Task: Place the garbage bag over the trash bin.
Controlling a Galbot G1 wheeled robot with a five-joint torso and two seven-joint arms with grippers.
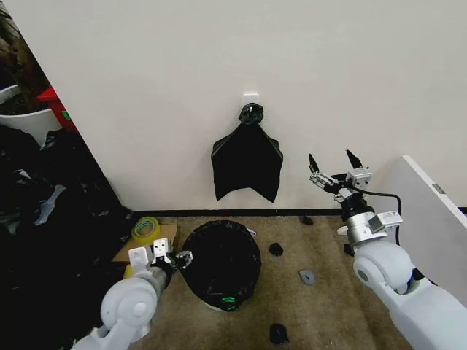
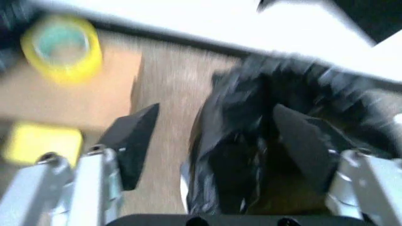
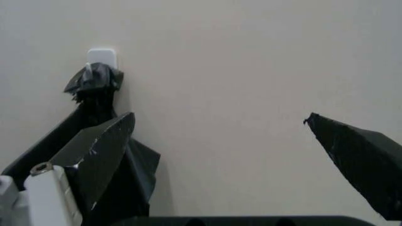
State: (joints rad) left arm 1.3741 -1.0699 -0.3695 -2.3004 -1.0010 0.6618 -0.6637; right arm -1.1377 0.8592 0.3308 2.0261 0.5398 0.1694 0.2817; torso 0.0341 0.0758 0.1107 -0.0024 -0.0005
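While the left gripper [image 1: 177, 257] sits low at the rim of the trash bin [image 1: 214, 304], its two dark fingers are spread, and in the left wrist view one finger [image 2: 133, 136] lies outside the rim over the brown floor while the other [image 2: 301, 143] lies inside the opening, so the gathered edge of the garbage bag [image 2: 232, 141] stands between them. One garbage bag [image 1: 221, 262] covers one trash bin; the black plastic is draped over the mouth and down the sides, and a small strip of the cream-white bin shows at the base. Beside the left gripper, on the side away from the bin, lies one flat piece of cardboard [image 1: 166, 235] carrying one roll of yellow tape [image 1: 145, 230]; one yellow block [image 2: 41, 141] lies near the outer finger in the left wrist view. One right gripper [image 1: 334, 169] is raised well above the floor, apart from the bin, with its two pointed fingers spread wide and nothing between them. Beyond it, on the wall, one white hook [image 1: 250, 98] holds one knot-topped bunch of black bags [image 1: 246, 164]. Four small dark scraps [image 1: 275, 249] lie on the floor below the right gripper.
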